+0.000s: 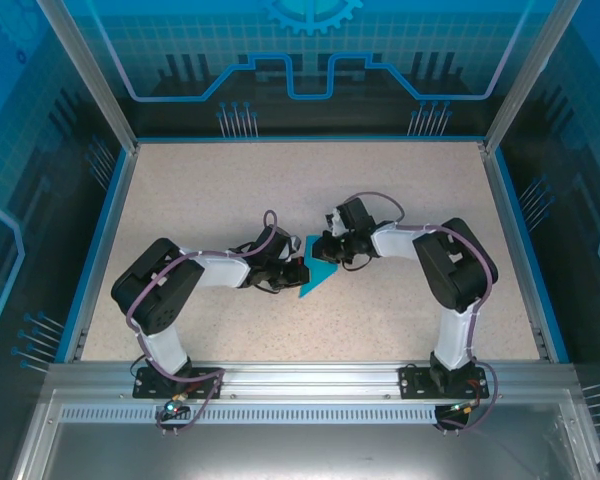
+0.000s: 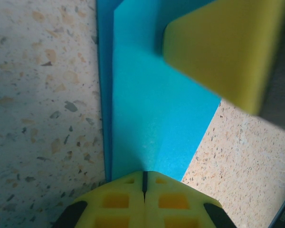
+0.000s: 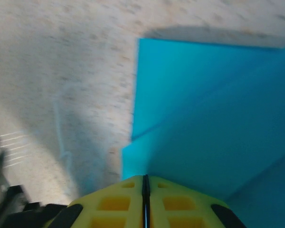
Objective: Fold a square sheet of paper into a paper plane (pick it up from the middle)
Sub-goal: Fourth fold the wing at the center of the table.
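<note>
**Both grippers closed or nearly so at the folded blue sheet, mid-table**

The thin cyan-blue sheet of paper lies in the middle of the speckled beige table, between the two arms. From above it reads as a folded, roughly triangular shape with a point towards the near edge.

The left gripper reaches in from the left and meets the paper's left side. In the left wrist view its yellow fingertips are pressed together with only a thin dark slit between them. The cyan-blue sheet of paper runs straight up from those tips, flat on the table, a second layer showing along its left edge. A blurred yellow pad overlaps its upper right corner.

The right gripper comes in from the right at the sheet's far end. Its wrist view shows the right gripper nearly closed, tips at the edge of the paper, where overlapping layers and a slanting fold line are visible.

Whether either pair of tips has the paper nipped between them or merely rests on it cannot be told
</note>
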Controlling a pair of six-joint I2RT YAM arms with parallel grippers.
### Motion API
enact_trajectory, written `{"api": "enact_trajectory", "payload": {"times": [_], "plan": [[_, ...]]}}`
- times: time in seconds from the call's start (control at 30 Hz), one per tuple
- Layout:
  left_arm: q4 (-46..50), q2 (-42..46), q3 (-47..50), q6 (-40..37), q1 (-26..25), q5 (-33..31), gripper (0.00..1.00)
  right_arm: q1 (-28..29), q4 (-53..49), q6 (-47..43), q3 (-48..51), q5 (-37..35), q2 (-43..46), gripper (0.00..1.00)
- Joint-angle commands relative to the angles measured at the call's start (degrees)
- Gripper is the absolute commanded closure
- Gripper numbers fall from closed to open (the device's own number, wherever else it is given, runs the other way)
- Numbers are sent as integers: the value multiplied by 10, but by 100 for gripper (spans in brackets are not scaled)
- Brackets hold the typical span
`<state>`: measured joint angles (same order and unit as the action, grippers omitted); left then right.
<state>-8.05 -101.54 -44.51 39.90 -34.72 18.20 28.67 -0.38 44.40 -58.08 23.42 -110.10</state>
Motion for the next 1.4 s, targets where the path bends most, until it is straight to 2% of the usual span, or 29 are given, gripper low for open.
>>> {"api": "enact_trajectory", "payload": {"times": [0.0, 0.33, 0.47, 0.67, 0.83, 1.03, 1.23, 1.37], "plan": [[110, -22, 20, -19, -12, -27, 95, 1, 8, 10, 21, -23, -19, 90], [128, 42, -11, -10, -10, 18, 90, -3, -7, -9, 33, -40, -26, 91], [107, 57, -30, 17, 9, 86, 88, -2, -8, -10, 34, -38, -27, 91], [54, 57, -34, 54, 31, 152, 84, -2, -6, -10, 34, -36, -29, 90], [49, 14, -55, 60, 34, 169, 83, -3, 0, -7, 35, -31, -35, 90], [69, -32, -52, 66, 35, 159, 83, -2, 4, -5, 41, -32, -36, 90], [69, -37, -12, 65, 35, 156, 84, -2, 0, -7, 45, -36, -35, 90], [109, -33, -2, 37, 30, 147, 83, -3, 0, -7, 47, -36, -36, 90]]}}
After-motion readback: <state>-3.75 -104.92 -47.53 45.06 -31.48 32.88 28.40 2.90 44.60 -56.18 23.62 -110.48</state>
